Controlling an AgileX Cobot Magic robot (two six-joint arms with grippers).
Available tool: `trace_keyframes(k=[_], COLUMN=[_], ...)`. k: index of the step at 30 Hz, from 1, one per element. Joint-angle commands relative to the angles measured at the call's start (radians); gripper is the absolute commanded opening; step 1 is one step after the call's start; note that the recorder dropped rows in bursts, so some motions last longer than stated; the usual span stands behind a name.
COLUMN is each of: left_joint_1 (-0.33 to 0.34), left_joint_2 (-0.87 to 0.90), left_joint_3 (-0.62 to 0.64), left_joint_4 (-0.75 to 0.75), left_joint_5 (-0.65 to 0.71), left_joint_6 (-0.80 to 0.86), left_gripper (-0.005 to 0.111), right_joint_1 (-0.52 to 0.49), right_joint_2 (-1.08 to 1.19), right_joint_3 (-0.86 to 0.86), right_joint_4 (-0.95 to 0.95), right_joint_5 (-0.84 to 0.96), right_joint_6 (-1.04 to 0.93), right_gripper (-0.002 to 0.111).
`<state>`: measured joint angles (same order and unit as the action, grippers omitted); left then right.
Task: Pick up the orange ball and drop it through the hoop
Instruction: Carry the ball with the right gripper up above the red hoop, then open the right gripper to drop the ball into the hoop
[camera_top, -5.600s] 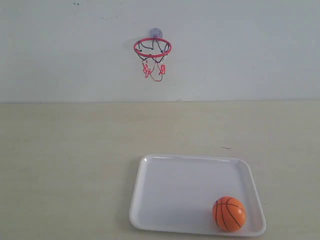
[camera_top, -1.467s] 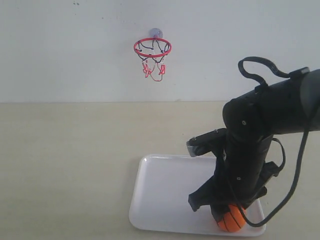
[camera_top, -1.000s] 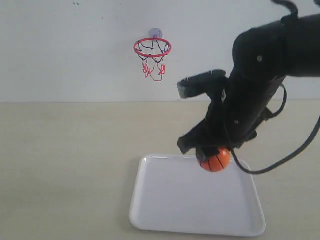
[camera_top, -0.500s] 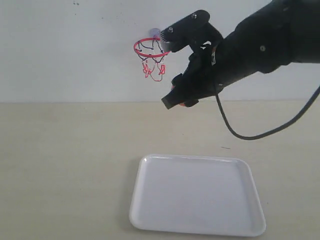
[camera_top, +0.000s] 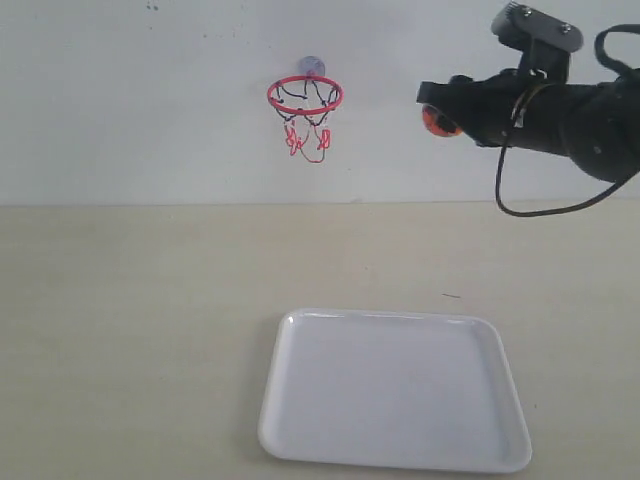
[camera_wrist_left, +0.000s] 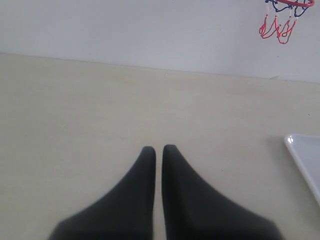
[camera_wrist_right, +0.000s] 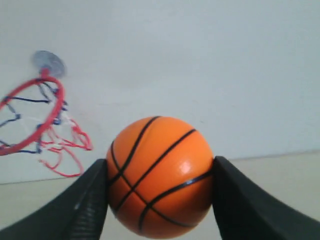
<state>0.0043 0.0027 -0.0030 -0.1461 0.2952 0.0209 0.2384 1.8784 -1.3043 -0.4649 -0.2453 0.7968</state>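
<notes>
My right gripper (camera_top: 438, 112) is shut on the orange ball (camera_top: 437, 122), held high in the air to the right of the hoop (camera_top: 305, 96) and about level with its red ring. In the right wrist view the glossy ball (camera_wrist_right: 160, 176) with black seams sits between the two black fingers (camera_wrist_right: 90, 200), and the hoop's red ring and net (camera_wrist_right: 35, 117) hang on the wall beyond it. My left gripper (camera_wrist_left: 158, 148) is shut with nothing in it, low over the beige table; the hoop's net (camera_wrist_left: 280, 22) shows far off.
A white tray (camera_top: 300, 400) lies on the beige table below, with nothing in it; its corner (camera_wrist_left: 305, 155) shows in the left wrist view. A black cable (camera_top: 520, 200) loops down from the right arm. The wall behind is plain white.
The right arm lifted the ball off the tray, swung up toward the hoop, then rose and drew back to the right, level with the ring. The tray now holds nothing.
</notes>
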Motion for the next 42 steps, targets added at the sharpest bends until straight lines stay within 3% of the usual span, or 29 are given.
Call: trace_keyframes(k=[1,3,8,13,29,38,42], left_joint_1=[-0.004,-0.004,-0.004,-0.004,-0.004,-0.004,-0.004], left_joint_2=[-0.003,-0.003,-0.003,-0.003,-0.003,-0.003,-0.003], left_joint_3=[0.003,0.003,0.003,0.003,0.003,0.003,0.003], left_joint_4=[0.008,0.008,0.008,0.008,0.008,0.008,0.008], left_joint_5=[0.000,0.000,0.000,0.000,0.000,0.000,0.000], left_joint_6=[-0.006,-0.006,-0.006,-0.006,-0.006,-0.006,-0.006], left_gripper=[0.004,0.004,0.004,0.004,0.004,0.004,0.004], right_joint_1=[0.000,0.000,0.000,0.000,0.003,0.004,0.043], right_joint_2=[0.092,0.180,0.303,0.324,0.335,0.577,0.604], right_joint_3=[-0.126,-0.262,-0.506,-0.605,-0.655,-1.048,-1.104], right_joint_4=[-0.531,-0.712,-0.848,-0.848,-0.935,-1.191,-1.279], right_joint_5=[-0.246,-0.290,-0.494,-0.431,-0.284,-0.402,-0.389], right_joint_6=[0.438,0.703,0.877,0.900,0.881,1.289,1.301], right_gripper=[0.000,0.000,0.000,0.000,0.000,0.000,0.000])
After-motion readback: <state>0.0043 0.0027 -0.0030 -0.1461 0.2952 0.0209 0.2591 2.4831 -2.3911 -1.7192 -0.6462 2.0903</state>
